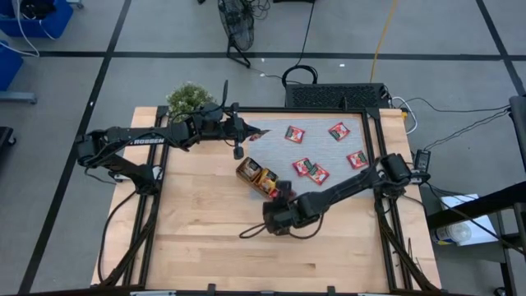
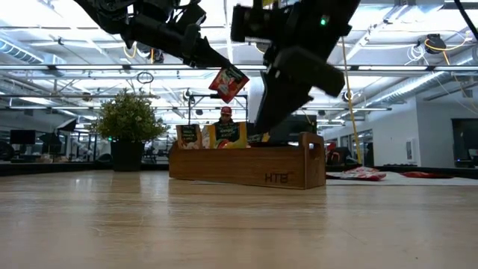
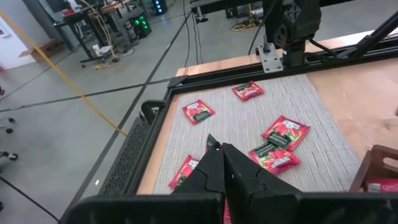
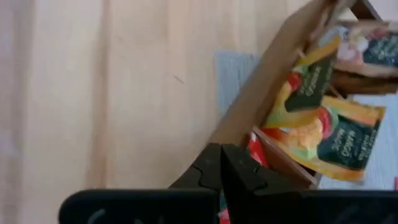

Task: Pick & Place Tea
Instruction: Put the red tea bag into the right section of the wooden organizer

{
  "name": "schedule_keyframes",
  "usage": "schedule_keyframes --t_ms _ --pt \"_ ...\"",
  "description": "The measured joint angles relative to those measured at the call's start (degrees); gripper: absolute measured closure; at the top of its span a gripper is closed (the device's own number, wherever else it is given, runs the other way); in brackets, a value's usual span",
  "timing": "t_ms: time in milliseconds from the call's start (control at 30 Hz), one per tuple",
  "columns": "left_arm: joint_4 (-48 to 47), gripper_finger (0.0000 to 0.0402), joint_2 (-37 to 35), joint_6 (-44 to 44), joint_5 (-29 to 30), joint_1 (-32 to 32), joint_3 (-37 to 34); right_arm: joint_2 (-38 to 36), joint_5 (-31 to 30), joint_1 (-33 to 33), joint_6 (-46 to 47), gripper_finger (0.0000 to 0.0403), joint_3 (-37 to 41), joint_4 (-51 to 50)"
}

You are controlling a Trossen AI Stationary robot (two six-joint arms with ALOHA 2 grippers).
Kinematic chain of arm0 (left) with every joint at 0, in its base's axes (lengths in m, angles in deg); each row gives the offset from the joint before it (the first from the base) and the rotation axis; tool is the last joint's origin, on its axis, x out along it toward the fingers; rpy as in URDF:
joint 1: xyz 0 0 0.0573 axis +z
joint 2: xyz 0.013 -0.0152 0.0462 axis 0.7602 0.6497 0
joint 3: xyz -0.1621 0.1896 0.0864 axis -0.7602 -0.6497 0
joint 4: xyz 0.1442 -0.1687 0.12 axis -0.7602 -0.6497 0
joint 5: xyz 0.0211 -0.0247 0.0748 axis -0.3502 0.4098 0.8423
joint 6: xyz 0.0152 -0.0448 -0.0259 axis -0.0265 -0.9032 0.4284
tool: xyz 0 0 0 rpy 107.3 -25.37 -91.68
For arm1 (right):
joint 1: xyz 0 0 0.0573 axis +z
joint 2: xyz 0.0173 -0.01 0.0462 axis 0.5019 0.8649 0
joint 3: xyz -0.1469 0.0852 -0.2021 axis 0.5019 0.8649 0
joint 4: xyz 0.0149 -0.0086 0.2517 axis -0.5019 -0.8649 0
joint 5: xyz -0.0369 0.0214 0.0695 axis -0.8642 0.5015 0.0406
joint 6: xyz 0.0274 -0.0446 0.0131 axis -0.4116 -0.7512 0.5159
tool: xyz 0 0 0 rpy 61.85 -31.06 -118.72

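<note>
My left gripper (image 1: 244,131) hangs above the mat's left edge, shut on a red tea sachet (image 2: 228,82). My right gripper (image 1: 278,191) stands at the near end of the brown wooden tray (image 1: 251,173), shut on another red sachet (image 4: 254,149). Orange and green sachets (image 4: 323,130) stand upright in the tray's compartments. Several red sachets (image 1: 310,169) lie flat on the grey mat (image 1: 329,152). My left gripper pinches the red sachet by its upper corner (image 2: 219,73), slanting down from the table's left. The sachet hangs tilted below the fingertips, lifted well clear of the table. My right gripper has a red sachet between its fingers (image 4: 211,168), over the tray's end compartment. The fingers hide which part is held.
A potted plant (image 1: 189,100) stands at the table's far left corner. A dark frame (image 1: 374,131) borders the mat and table. Bare wood (image 1: 246,247) stretches across the near half of the table. A person (image 2: 225,113) shows in the room beyond.
</note>
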Motion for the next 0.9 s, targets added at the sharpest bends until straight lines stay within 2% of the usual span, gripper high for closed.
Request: schedule_keyframes --t_ms 467,633,900 --pt "-1.18 0.0401 0.00 -0.02 0.00 0.00 0.00 0.00 1.96 -0.95 2.74 0.0403 0.10 -1.68" --pt "-1.22 0.0401 0.00 -0.02 0.00 -0.02 -0.02 0.00 1.96 -1.44 2.96 0.0403 2.61 -0.16" --pt "-1.20 0.0401 0.00 -0.04 0.00 -0.02 0.00 -0.26 -2.09 -1.45 3.28 0.0403 4.04 -0.10"
